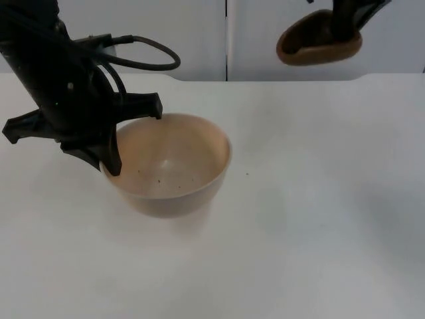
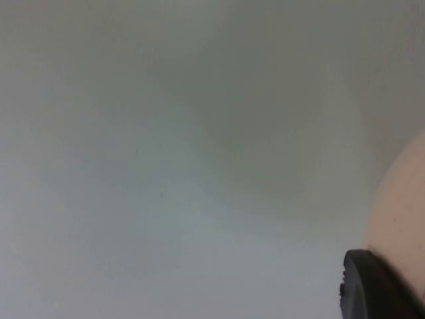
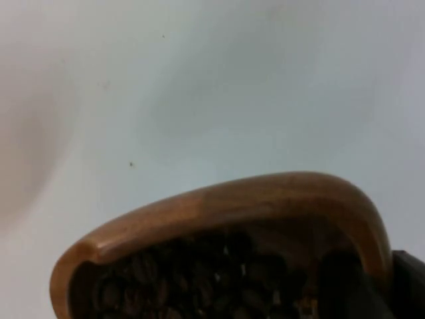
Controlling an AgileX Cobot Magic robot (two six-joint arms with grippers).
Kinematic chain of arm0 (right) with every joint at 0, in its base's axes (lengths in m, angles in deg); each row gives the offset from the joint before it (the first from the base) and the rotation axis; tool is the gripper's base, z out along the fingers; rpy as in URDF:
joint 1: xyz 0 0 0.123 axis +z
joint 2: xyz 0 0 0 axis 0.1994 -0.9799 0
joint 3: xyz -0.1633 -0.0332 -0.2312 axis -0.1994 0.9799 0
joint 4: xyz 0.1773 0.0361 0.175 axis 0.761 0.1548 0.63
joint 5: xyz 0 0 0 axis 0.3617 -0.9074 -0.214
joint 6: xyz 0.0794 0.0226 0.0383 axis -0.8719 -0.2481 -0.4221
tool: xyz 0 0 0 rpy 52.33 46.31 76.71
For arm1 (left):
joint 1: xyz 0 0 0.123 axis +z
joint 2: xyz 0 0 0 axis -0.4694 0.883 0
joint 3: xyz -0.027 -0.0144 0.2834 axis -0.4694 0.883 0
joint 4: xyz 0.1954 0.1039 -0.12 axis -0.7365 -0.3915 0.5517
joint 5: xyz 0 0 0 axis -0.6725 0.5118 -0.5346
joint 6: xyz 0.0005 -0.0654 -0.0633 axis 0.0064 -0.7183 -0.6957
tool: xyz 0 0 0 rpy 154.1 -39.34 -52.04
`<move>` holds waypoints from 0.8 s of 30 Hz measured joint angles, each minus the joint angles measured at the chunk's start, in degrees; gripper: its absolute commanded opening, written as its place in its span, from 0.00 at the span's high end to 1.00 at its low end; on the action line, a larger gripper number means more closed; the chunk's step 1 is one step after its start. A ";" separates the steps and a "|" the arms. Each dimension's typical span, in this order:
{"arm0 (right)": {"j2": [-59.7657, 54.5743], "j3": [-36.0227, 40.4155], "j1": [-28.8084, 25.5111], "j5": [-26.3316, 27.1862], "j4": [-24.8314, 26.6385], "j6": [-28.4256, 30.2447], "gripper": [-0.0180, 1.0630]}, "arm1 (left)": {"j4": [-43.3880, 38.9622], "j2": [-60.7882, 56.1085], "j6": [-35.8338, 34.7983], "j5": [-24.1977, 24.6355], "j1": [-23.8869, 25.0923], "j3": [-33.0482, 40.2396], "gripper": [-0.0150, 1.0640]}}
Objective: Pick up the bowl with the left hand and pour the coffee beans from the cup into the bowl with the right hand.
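Pinching the bowl (image 1: 169,163) rim, left gripper (image 1: 113,143) fingers need a firm hold before lifting off the worktop (image 1: 319,219). Right gripper (image 1: 345,30) fingers clamp the bean-filled cup (image 3: 226,246), nearly shut; keep it level.

Top camera looking down and forward over the table (image 1: 319,219), left wrist camera tight against the bowl (image 2: 402,212), right wrist camera close over the cup (image 3: 226,206), both also in the top view.

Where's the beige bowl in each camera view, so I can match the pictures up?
Top view: the beige bowl sits left of centre on the white table, the left claw on its rim.
Left wrist view: a beige sliver beside the black fingertip.
Right wrist view: I cannot make it out.
Shared landmark: the white table.
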 measured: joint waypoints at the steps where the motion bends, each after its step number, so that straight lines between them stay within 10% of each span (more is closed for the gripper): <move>1: 0.16 0.00 0.00 -0.45 0.00 -0.02 0.98 | 0.00 0.00 0.00 0.00 0.00 0.00 0.99; 24: 0.16 0.00 6.25 0.68 -0.72 -0.03 0.98 | 0.00 0.00 0.00 0.00 0.00 0.00 0.99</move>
